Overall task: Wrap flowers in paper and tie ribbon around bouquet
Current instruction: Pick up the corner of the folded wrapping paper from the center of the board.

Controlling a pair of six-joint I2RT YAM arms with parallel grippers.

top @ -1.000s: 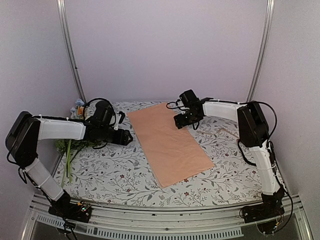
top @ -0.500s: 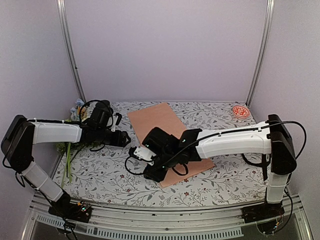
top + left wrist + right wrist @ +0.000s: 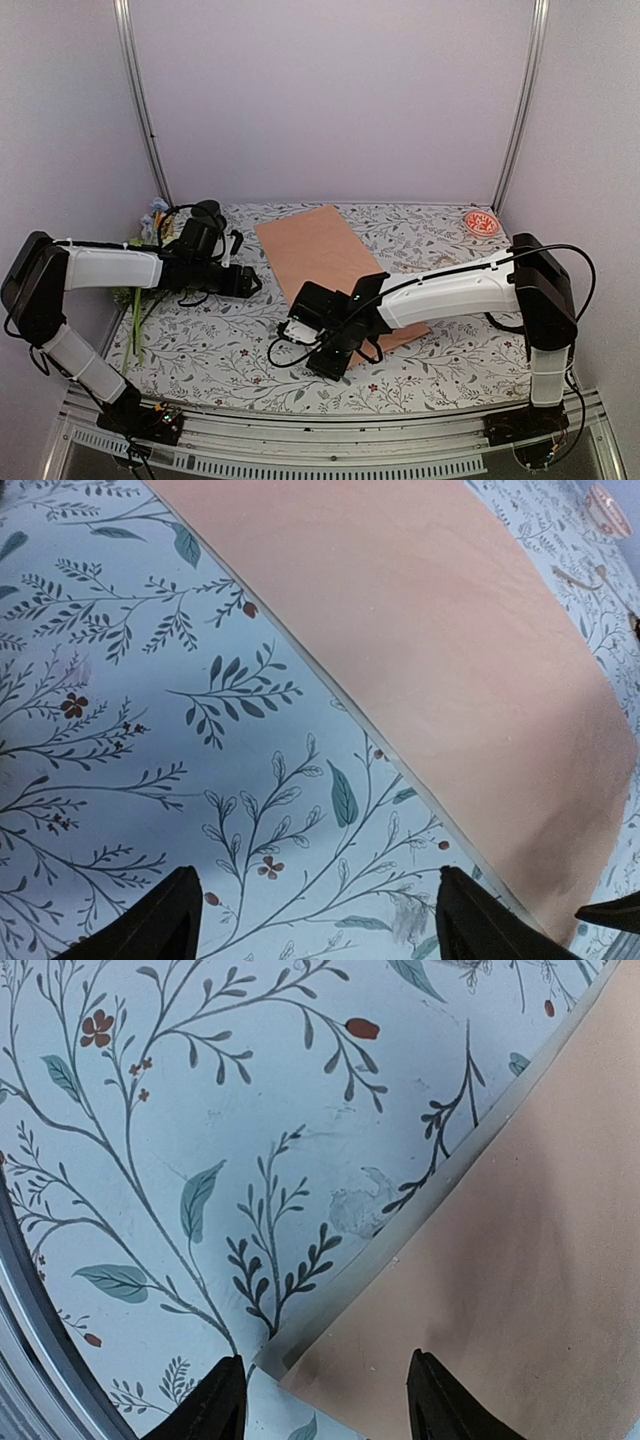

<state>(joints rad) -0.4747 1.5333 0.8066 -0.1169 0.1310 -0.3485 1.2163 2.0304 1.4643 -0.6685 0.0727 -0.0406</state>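
Note:
The peach-orange paper (image 3: pixel 318 252) lies flat and slantwise on the floral table cover. My right gripper (image 3: pixel 328 362) reaches across to the paper's near corner. In the right wrist view that corner (image 3: pixel 300 1358) lies below and between the two fingertips (image 3: pixel 225 1398), and the right gripper (image 3: pixel 325 1400) is open. My left gripper (image 3: pixel 252 283) is open over bare cover just left of the paper's long edge (image 3: pixel 430 630), with nothing between its fingertips (image 3: pixel 170 918). The flowers (image 3: pixel 152 214) lie at the far left under the left arm, stems (image 3: pixel 135 322) toward the front. The ribbon lies on the cover right of the paper.
A small pink-red dish (image 3: pixel 481 222) stands at the back right corner. The thin tan ribbon (image 3: pixel 575 577) lies on the cover right of the paper. Walls and metal rails close in the table on three sides.
My right arm has swung from the paper's far right edge down across the sheet to its near corner, with its jaws narrower than before. The left gripper has barely shifted.

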